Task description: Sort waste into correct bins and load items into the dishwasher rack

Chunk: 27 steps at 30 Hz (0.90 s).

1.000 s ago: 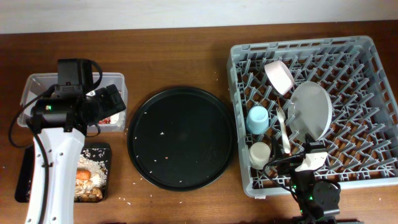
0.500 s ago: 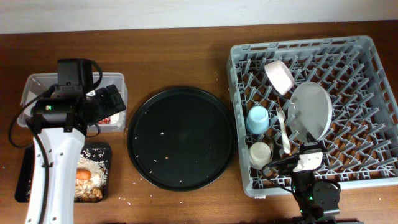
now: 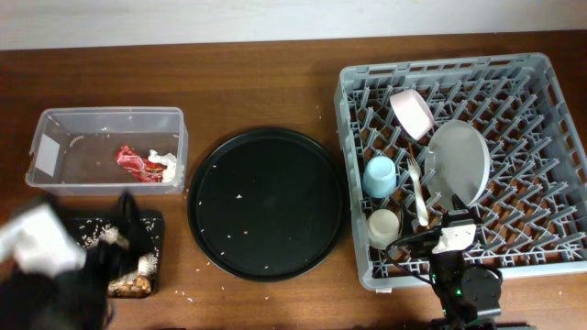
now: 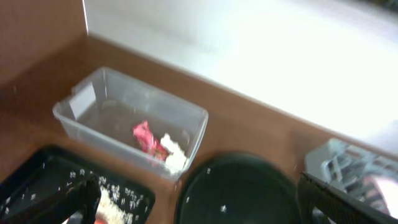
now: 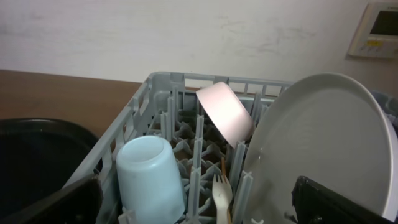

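Observation:
The grey dishwasher rack (image 3: 541,82) holds the light blue cup (image 3: 379,176), cream cup (image 3: 383,227), pinkish bowl (image 3: 413,112), white plate (image 3: 459,163) and white fork (image 3: 417,188). My right gripper (image 5: 199,211) is open and empty, low at the rack's front edge, facing the blue cup (image 5: 149,177) and fork (image 5: 221,190). The clear tub (image 3: 55,119) holds the red wrapper (image 3: 136,162) and white tissue (image 3: 165,163). The shallow black tray (image 3: 156,220) holds rice scraps and a brown lump (image 3: 128,286). My left arm (image 3: 41,252) is blurred over that tray; its gripper (image 4: 199,208) is open and empty.
The large round black tray (image 3: 266,202) lies between the bins and the rack, with a few rice crumbs on it. Crumbs also lie on the table in front of it. A wall runs behind the table.
My left arm has swung from over the clear tub down to the front left corner, uncovering the wrapper and tissue. The right arm has stayed put.

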{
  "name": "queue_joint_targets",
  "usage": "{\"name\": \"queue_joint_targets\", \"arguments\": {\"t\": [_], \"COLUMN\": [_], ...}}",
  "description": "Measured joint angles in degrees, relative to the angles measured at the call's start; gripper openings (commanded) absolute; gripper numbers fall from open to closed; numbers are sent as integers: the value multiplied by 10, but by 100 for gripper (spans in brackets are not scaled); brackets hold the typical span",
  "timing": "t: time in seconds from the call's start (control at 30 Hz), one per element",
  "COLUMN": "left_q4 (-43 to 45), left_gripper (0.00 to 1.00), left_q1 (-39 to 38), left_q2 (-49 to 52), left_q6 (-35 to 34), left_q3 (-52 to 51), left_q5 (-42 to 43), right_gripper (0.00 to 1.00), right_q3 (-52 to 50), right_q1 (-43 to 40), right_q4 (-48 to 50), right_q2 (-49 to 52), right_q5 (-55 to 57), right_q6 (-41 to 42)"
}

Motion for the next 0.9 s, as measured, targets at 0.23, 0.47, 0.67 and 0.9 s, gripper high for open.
{"name": "queue_joint_targets", "arguments": {"t": [0.23,0.47,0.67,0.9], "left_q4": [22,427,587,585], "left_gripper": [99,99,99,99], "left_q1": [0,0,-23,-23], "left_q2": [-308,-358,-384,-384], "left_q6": [-36,-65,-64,113], "left_q3": [-327,-578,-705,-763], "left_q5": [13,69,78,73], "right_gripper": [99,99,99,99], "right_q3": [-1,-1,-1,-1], "right_q1": [0,0,0,0], "right_q4": [1,1,1,1], "right_q2": [0,0,0,0], "right_q5": [0,0,0,0], "right_q6": [0,0,0,0]}}
